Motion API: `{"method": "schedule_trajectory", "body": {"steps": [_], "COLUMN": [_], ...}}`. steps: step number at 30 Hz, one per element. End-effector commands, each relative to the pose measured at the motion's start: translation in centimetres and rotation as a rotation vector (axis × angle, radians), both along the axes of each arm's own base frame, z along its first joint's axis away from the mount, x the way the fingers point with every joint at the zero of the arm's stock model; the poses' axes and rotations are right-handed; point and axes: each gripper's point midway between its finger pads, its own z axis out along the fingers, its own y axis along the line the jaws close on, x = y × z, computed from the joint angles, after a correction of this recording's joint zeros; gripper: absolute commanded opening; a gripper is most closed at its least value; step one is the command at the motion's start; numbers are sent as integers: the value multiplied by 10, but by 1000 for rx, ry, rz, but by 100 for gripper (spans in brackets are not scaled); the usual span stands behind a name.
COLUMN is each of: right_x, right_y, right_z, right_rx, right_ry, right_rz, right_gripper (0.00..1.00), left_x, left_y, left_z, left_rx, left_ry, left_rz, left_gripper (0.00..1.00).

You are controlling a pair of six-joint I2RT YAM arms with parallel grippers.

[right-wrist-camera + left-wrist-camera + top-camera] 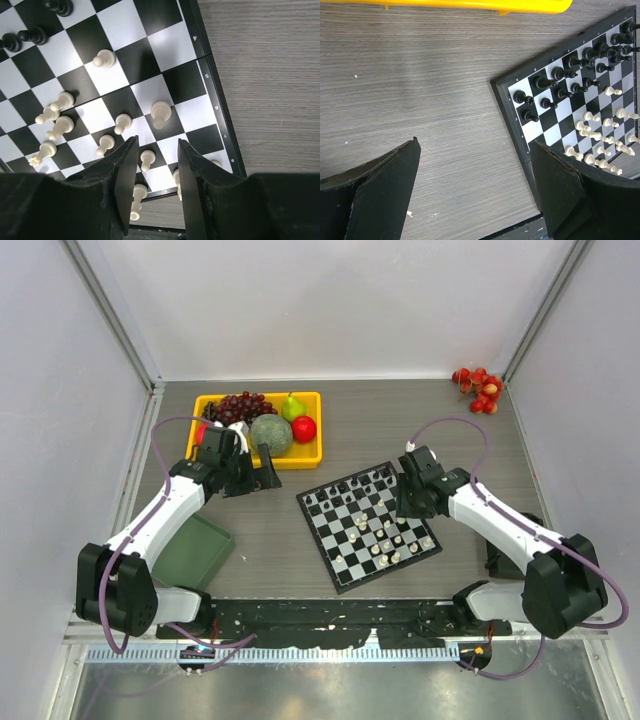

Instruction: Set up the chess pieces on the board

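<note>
Right gripper (152,175) part-open, holding nothing — a cream pawn (146,160) stands upright between its fingertips, lower centre on the board (220,112). Left gripper (475,190) wide open, off-board.

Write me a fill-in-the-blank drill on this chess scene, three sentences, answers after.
1. The board lies on the table between the two ____.
2. The right pincer hovers over the ____-coloured chess pieces, holding none.
3. The left pincer stands wide open above bare ____, beside the board.

Missing words: arms; cream; table
</note>
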Motion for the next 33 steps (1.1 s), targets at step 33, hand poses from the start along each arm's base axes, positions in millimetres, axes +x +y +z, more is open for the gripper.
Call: {"method": "schedule_trajectory", "body": {"steps": [33], "right_x": [-40], "right_y": [5], "right_z": [11], "right_rx": [156], "right_ry": [-16], "right_rz": [104], "right_gripper": [11], "left_x": [9], "left_y": [-8], "left_z": [10], "left_rx": [-32], "left_ry": [-36], "left_rz": [-9], "left_gripper": [99]}}
